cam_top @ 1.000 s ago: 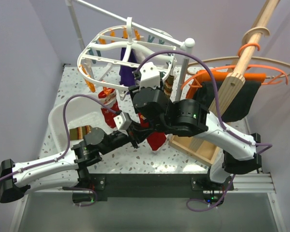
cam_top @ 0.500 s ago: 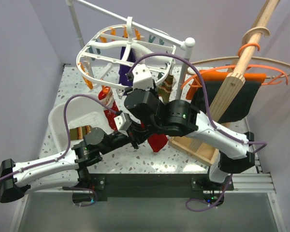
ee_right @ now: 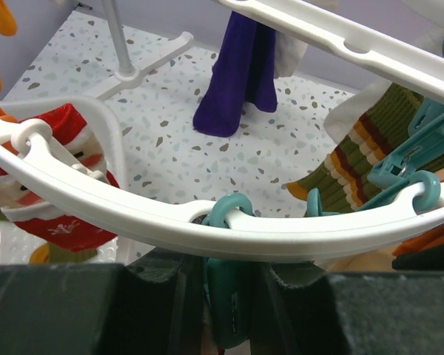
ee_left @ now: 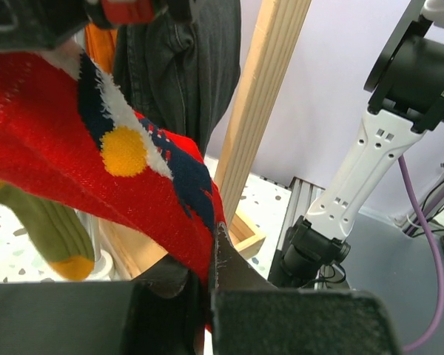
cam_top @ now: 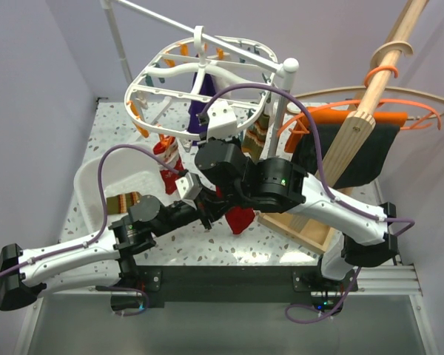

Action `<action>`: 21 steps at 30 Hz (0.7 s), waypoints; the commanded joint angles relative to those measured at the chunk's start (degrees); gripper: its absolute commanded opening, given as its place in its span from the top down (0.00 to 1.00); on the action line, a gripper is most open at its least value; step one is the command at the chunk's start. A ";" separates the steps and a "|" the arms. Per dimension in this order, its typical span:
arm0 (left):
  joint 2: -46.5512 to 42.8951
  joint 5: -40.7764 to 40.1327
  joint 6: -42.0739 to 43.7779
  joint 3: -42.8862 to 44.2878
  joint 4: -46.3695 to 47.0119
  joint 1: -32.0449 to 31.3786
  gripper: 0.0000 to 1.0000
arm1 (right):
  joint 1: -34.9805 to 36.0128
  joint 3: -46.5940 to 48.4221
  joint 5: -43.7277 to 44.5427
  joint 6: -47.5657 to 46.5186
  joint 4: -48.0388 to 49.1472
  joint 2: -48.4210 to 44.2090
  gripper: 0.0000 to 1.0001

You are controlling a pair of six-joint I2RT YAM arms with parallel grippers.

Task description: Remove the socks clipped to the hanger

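Left gripper (ee_left: 213, 248) is clamped on the lower edge of a red sock (ee_left: 126, 177), jaws pinched together on the fabric. From the pinch the sock runs taut up and to the left. In the top view its upper end is hidden behind the right arm, so you can't tell which clip has it. Just past it are an olive sock (ee_left: 37, 222) with a yellow toe, the wooden pole (ee_left: 263, 89), then a dark cloth (ee_left: 185, 59). Right gripper (ee_right: 228, 285) is up at the near rim of the hanger (ee_right: 140, 218), jaws closed in on a teal clip (ee_right: 226, 318) hanging from that rim, pads against both its sides. What that clip grips is out of frame. Left of it, a second red sock (ee_right: 55, 222) with white figures hangs under the rim. To the right, a striped sock (ee_right: 355, 166) hangs beside more teal clips. Farther back, a purple sock (ee_right: 240, 66) hangs from the far rib over the table (ee_right: 207, 163). The hanger hangs by its hook from the white rack (cam_top: 118, 37). The white basket (cam_top: 89, 185) sits on the table at left with a brown striped sock (cam_top: 122, 201) inside.
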 commanded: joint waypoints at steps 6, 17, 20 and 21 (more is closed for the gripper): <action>-2.39 0.52 -2.23 0.56 -5.91 -0.16 1.00 | 0.10 -1.52 -0.81 -0.68 6.92 -3.32 1.00; -2.39 0.26 -1.88 2.05 -9.52 -0.07 1.00 | 0.10 -5.46 -7.58 3.12 5.86 -8.58 0.43; -3.35 -0.70 -1.53 2.49 -10.39 -0.16 1.00 | 0.19 -2.86 -8.55 2.32 5.70 -7.63 0.43; -3.79 -2.80 -1.79 2.93 -11.79 -0.16 1.00 | 0.10 -1.79 -8.55 2.32 3.60 -7.28 0.43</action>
